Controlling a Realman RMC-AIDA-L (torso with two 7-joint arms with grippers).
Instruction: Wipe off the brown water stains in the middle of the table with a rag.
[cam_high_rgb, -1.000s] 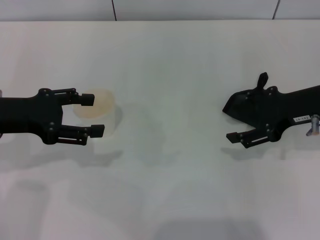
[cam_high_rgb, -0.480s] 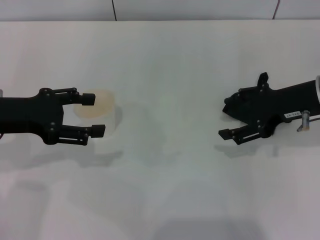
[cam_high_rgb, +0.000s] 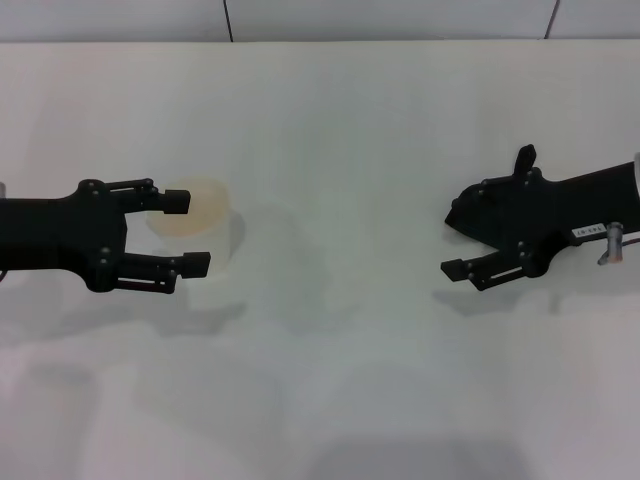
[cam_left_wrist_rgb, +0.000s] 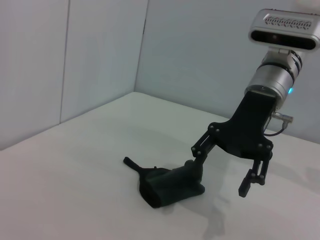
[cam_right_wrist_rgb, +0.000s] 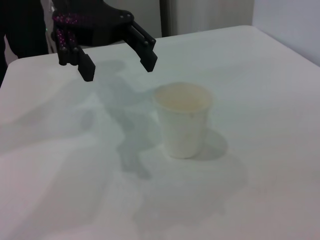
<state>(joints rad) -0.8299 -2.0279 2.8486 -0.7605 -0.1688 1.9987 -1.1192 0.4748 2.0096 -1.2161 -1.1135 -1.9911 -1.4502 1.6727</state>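
The brown water stains: you could not make them out in any view. The bench (cam_high_rgb: 330, 380) was a plain white top. In the head view, your left gripper (cam_high_rgb: 187, 232) reached in from 9 o'clock with its fingers (cam_high_rgb: 178, 200) released and spread wide, grasping nothing. Just past those fingertips stood a white cup (cam_right_wrist_rgb: 182, 125) with tan liquid inside, upright on the bench at about 9 o'clock from the middle. The right wrist view showed that gripper raised above the bench and apart from the cup, not touching it. Your right gripper (cam_left_wrist_rgb: 218, 181) came in from 3 o'clock, well apart from the left one. Its fingers were released too. One fingertip sat at the edge of a dark rag (cam_left_wrist_rgb: 170, 187), while the other hung free in the air beside it. The rag lay crumpled on the bench at about 3 o'clock from the middle, with a thin tail sticking out from one side.
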